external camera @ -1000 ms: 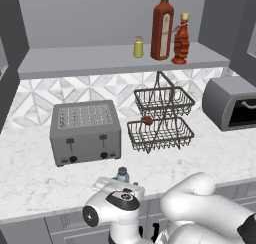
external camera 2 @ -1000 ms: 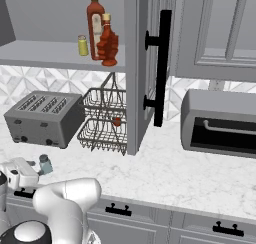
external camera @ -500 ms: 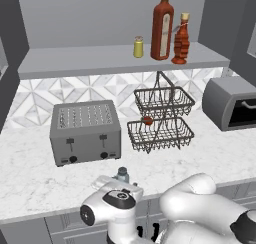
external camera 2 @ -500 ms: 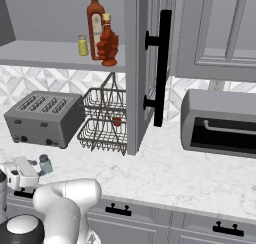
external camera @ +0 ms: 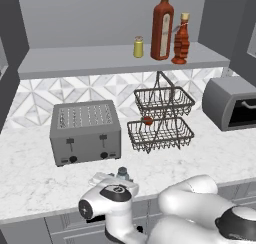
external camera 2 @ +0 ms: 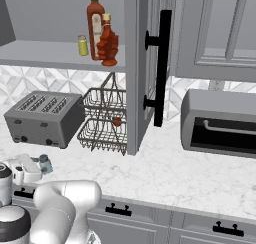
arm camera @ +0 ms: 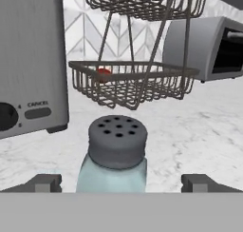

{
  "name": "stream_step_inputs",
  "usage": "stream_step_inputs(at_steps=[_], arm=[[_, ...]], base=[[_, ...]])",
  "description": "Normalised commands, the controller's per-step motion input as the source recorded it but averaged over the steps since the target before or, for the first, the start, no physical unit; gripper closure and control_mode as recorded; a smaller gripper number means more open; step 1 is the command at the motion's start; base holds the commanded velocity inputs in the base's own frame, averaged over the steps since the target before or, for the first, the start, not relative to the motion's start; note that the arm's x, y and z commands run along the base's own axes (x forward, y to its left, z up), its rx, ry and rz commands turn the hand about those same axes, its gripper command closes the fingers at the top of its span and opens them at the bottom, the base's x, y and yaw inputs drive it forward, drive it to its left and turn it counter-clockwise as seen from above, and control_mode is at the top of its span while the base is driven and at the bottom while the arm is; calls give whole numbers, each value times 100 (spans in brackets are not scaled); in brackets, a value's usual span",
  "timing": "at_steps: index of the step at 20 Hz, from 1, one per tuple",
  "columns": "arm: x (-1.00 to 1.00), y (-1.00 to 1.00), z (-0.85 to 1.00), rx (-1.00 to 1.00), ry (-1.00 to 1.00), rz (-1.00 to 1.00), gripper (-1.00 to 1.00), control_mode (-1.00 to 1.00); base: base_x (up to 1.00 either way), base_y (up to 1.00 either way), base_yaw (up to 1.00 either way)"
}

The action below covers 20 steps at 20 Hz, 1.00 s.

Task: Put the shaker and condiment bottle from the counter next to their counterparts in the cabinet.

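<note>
White marble counter (external camera: 30, 183) with grey veins; grey cabinet (external camera: 120, 58) shelf above holds tall dark-red sauce bottle (external camera: 162, 28) with green cap, orange-red maple-leaf condiment bottle (external camera: 181, 40) with tan cap just beside it, small yellow shaker (external camera: 138, 47) to their left. Grey toaster (external camera: 86, 131), two-tier wire basket (external camera: 161, 119) beside it, toaster oven (external camera 2: 220, 122) further right. Shaker (arm camera: 115, 155): small pale blue-grey glass, grey perforated cap, upright on counter near front edge. Gripper (arm camera: 121, 183) jaws spread wide, one fingertip (arm camera: 43, 183) each side of shaker, not touching
</note>
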Motion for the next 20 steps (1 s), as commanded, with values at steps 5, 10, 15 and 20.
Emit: stream_step_inputs(at_steps=[5, 10, 15, 20], arm=[[16, 1, -29, 0, 0, 0, -100, -100], [14, 16, -12, 0, 0, -1, 100, -100], [17, 0, 3, 0, 1, 0, 100, -100], [7, 0, 51, -11, 0, 2, 100, -100]], base=[[0, 0, 0], [0, 0, 0], [0, 0, 0], [0, 0, 0]])
